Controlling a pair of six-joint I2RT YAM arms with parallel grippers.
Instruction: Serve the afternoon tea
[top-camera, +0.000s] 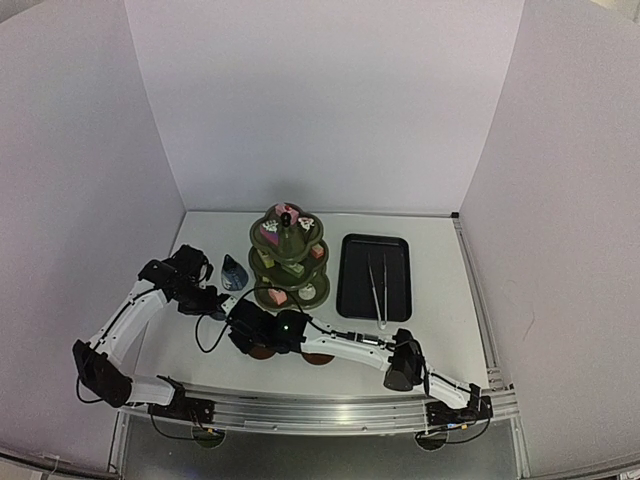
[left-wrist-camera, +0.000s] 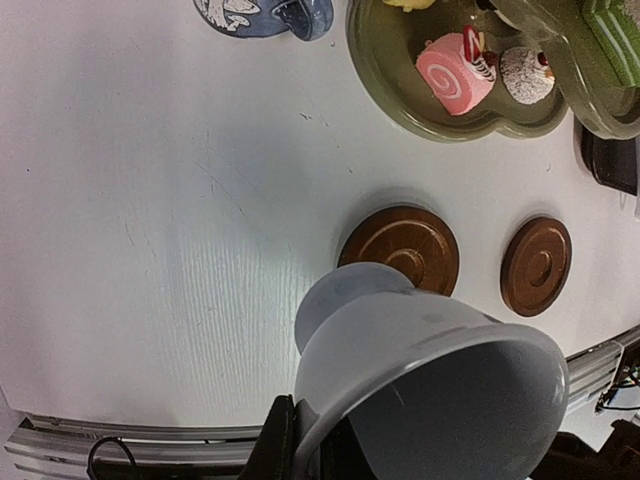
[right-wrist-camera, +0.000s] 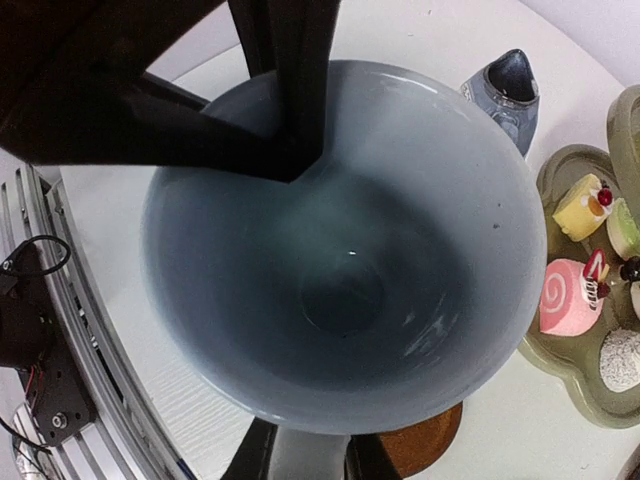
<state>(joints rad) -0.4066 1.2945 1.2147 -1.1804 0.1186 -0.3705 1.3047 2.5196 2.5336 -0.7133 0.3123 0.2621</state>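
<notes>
The pale blue-white cup hangs tilted just above the left brown coaster. My left gripper is shut on its rim. In the right wrist view I look straight down into the cup, and the left fingers clamp its far rim. My right gripper is closed on a pale part of the cup at its near side, over the coaster. The second coaster lies bare to the right. The small blue jug stands left of the olive-green stand, which carries cakes, among them a pink roll.
A black tray with thin metal tongs lies right of the stand. Both arms meet low in front of the stand, near the table's front rail. White walls close in the back and both sides.
</notes>
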